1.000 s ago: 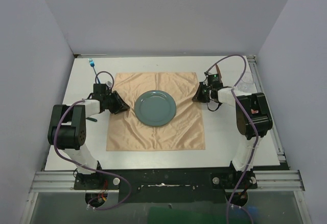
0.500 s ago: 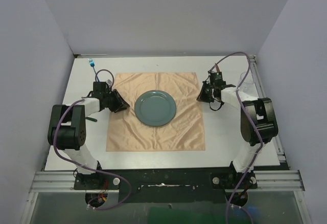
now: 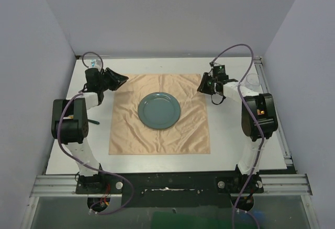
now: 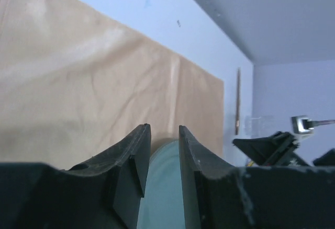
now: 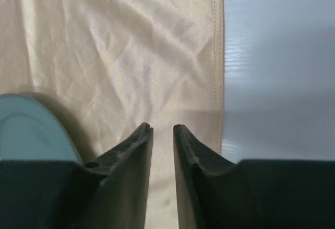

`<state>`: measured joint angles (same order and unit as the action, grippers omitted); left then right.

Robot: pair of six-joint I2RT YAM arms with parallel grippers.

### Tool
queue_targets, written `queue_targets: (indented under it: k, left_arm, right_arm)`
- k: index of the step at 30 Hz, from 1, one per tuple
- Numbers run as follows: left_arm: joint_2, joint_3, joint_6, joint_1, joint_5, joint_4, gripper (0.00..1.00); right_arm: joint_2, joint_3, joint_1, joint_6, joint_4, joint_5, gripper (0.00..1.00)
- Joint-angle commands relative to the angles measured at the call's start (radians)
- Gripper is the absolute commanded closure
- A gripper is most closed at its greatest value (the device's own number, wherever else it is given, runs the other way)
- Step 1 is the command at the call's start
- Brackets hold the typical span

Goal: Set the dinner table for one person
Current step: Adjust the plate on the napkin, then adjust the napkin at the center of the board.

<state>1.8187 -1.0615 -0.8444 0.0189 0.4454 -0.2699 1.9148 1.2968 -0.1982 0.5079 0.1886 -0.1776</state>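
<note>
The table [image 3: 235, 135] fills the workspace, its aluminium rails along the edges and both arm bases bolted at the near edge.

**Progress (judged)**
1. A peach-orange cloth [image 3: 157, 129] lies spread over the middle of the table, flat apart from light creases. This step appears complete.
2. A teal plate [image 3: 159, 110] sits on the cloth, roughly centred and slightly toward the far side. This step appears complete.
3. No cutlery and no drinking vessel lie beside the plate. These placements appear to remain.

**Grippers**
- The left gripper [image 4: 162, 130] hangs above the far left corner of the cloth. Its jaws stand slightly apart and nothing lies between them.
- The right gripper [image 5: 163, 129] hangs over the far right edge of the cloth. Its jaws are parted by a narrow gap. The cloth shows through that gap and is not pinched.

**Surroundings**
- A clear glass [image 3: 253, 82] stands near the far right rail, well apart from the plate and behind the right arm.
- A small blue-tipped item [image 3: 93, 62] lies at the far left corner. It is too small to identify.
- A thin dark green item [image 3: 93, 120] lies on the bare table just beside the left arm. Its type cannot be told.

**Obstructions (judged)**
The right forearm and its looping cable lie between the glass and the place setting. The left arm partly covers the green item
</note>
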Motion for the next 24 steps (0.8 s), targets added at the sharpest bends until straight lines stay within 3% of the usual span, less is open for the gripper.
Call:
queue_targets:
  k: [1, 4, 7, 20, 24]
  left_arm:
    - [0.178, 0.015, -0.348, 0.065, 0.228, -0.583, 0.73]
    - [0.269, 0.055, -0.519, 0.094, 0.261, -0.863, 0.67]
    - [0.311, 0.048, -0.523, 0.105, 0.269, -0.886, 0.65]
    - [0.177, -0.051, -0.054, 0.093, 0.118, -0.157, 0.63]
    - [0.107, -0.028, -0.001, 0.087, 0.047, -0.092, 0.63]
  right_arm:
    - [0.051, 0.055, 0.008, -0.02, -0.065, -0.015, 0.66]
    - [0.069, 0.061, 0.026, -0.021, -0.094, -0.016, 0.61]
    - [0.102, 0.091, 0.047, -0.019, -0.087, -0.033, 0.61]
    - [0.161, 0.085, 0.059, 0.0, -0.047, -0.033, 0.67]
    - [0.102, -0.004, 0.054, 0.021, -0.108, -0.039, 0.69]
